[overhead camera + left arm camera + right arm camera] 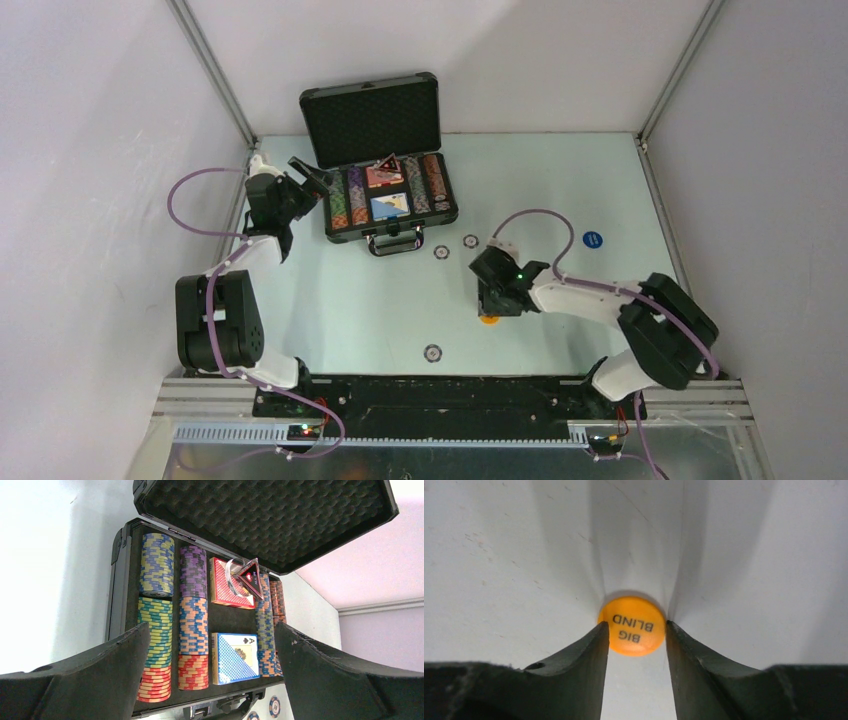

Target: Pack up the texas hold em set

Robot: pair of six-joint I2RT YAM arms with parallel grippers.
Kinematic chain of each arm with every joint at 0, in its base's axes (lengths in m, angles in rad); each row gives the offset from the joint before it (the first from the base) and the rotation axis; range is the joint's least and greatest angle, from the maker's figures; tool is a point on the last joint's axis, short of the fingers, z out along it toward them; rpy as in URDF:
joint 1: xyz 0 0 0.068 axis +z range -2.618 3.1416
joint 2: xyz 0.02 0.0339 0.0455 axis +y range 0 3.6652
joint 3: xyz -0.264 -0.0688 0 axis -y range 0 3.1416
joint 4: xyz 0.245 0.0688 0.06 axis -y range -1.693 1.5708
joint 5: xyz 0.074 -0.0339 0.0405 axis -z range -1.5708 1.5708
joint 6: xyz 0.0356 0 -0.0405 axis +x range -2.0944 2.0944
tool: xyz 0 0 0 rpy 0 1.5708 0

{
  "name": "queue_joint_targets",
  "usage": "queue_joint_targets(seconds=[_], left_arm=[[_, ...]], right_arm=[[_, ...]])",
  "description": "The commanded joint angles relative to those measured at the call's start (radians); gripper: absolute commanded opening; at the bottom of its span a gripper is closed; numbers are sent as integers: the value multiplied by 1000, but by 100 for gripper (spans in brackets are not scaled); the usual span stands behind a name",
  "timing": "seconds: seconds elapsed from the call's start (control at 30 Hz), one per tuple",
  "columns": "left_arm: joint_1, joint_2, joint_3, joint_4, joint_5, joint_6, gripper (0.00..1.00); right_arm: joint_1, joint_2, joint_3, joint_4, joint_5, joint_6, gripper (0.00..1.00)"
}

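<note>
The black briefcase (345,232) lies open at the back left, its foam lid (372,118) upright. Inside are rows of multicoloured chips (156,565), a red-patterned deck (220,587) with a dark triangular marker (251,577) leaning on it, and a blue deck (235,657). My left gripper (318,180) hovers open at the case's left end, nothing between its fingers (100,680). My right gripper (489,312) is down on the table mid-right. Both of its fingertips touch the sides of an orange "BIG BLIND" button (631,625), which lies flat.
Two loose chips (441,251) (470,241) lie in front of the case handle (393,243), and another chip (432,352) sits near the front edge. A blue round button (592,240) rests at the right. White walls enclose the table.
</note>
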State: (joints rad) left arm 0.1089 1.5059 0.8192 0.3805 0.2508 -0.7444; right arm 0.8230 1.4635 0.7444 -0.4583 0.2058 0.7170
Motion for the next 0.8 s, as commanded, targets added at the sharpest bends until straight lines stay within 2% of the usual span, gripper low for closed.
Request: queue_joint_targets(seconds=[0.0, 0.2, 0.4, 0.57, 0.77], left_arm=[[-3, 0, 9, 37, 17, -9, 98], [-4, -2, 8, 35, 16, -7, 98], [-4, -2, 7, 37, 16, -6, 98], [-3, -3, 8, 36, 17, -7, 98], [-3, 0, 9, 37, 22, -8, 98]], right_arm=[[31, 161, 58, 55, -83, -32, 50], [49, 340, 234, 47, -99, -90, 50], [64, 429, 351, 33, -102, -112, 50], [56, 380, 342, -33, 1, -103, 61], [39, 275, 204, -58, -11, -68, 72]])
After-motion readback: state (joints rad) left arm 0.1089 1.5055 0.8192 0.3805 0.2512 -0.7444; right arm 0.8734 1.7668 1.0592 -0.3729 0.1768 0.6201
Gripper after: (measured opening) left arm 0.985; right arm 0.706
